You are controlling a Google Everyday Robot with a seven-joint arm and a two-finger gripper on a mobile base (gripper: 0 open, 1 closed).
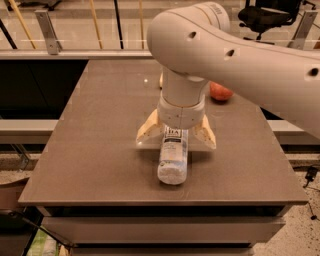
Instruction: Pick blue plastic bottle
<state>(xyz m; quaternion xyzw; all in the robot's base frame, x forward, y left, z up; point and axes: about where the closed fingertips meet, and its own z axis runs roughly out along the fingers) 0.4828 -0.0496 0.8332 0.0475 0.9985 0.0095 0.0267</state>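
1. Gripper [176, 140] is down low over the middle of the table [90, 150], pointing straight at the surface, with the big white arm [240, 55] sweeping in from the right side of the shot.
2. Jaws are spread wide, and the two cream fingers [150, 131] flare out left and right like a little tent, tips down near the tabletop.
3. Nothing is clamped: the fingers straddle the blue plastic bottle [173, 157] without closing on it, one on either side of its far part.
4. That bottle lies flat on its side, its length running from under the wrist toward the front edge of the table.
5. Its white-and-dark label faces up, right below the gripper, and the pale, clear body stretches toward us to a rounded near end.
6. Its far end is tucked under the wrist, so I cannot tell where the cap sits.
7. Over to the right and farther back, a red apple [220, 92] rests on the table, well apart from the bottle and partly behind the arm.
8. Beyond the table there is a railing [47, 30], with a black office chair [270, 12] up in the top right corner.
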